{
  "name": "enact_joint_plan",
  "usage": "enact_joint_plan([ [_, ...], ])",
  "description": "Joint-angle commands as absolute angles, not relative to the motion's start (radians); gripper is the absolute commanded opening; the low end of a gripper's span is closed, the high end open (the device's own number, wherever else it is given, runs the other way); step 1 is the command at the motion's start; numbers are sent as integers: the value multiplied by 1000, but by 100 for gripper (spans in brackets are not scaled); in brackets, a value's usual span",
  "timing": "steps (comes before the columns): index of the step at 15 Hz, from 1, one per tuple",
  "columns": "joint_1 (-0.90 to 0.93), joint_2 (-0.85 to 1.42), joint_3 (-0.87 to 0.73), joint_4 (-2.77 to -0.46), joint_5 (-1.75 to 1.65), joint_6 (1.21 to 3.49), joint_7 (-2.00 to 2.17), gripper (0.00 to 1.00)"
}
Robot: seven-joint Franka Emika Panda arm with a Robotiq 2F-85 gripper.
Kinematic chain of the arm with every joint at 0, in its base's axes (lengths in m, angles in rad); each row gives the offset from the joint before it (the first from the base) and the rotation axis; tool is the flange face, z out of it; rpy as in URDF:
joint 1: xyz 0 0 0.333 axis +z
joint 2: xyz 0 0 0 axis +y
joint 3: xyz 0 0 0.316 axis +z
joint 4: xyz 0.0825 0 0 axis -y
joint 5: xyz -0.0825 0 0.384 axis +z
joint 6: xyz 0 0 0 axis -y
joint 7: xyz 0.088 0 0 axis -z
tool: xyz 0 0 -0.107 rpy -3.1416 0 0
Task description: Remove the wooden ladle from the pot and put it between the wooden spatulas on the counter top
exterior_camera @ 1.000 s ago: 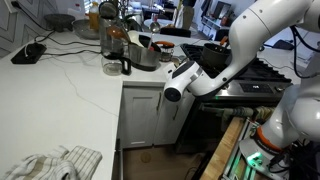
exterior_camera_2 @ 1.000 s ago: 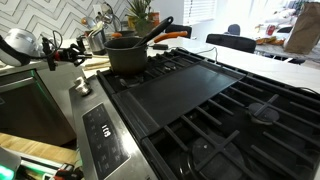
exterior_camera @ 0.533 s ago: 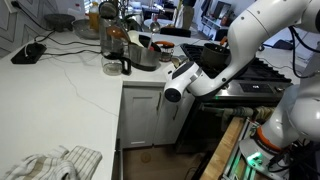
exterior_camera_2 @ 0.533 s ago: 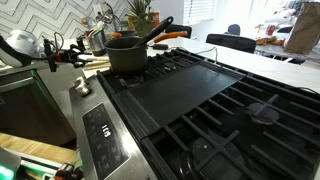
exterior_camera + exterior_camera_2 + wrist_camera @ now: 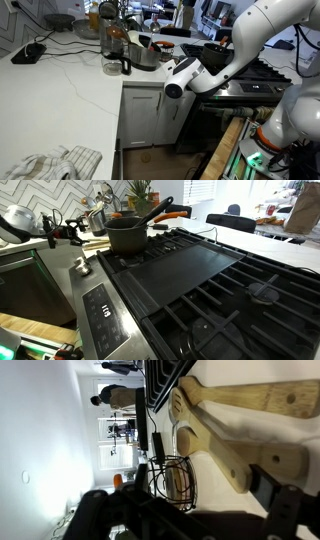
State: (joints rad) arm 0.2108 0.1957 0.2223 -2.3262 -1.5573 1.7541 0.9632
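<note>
The black pot (image 5: 127,238) sits on the stove (image 5: 200,280) with its long handle pointing up and away. Its inside is hidden, so I cannot tell if the wooden ladle is in it. On the white counter top (image 5: 70,95) a shiny steel pot (image 5: 147,55) stands just beside a glass jug (image 5: 115,52), and what is in them is too small to tell. The gripper (image 5: 66,230) hangs near the black pot without touching it, and it is almost fully open and holds nothing.
</note>
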Motion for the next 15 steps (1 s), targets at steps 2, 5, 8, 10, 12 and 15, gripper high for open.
enact_joint_plan([
  [2,200,111,226,-2351,-1537,1833,911,100],
  [5,202,57,228,-2353,-1507,1894,887,100],
  [8,207,-3,228,-2358,-1462,1971,864,100],
  [10,209,-55,225,-2366,-1411,2041,859,100],
  [12,211,-128,218,-2382,-1371,2118,897,100],
  [15,217,-267,201,-2426,-1248,2223,894,100],
])
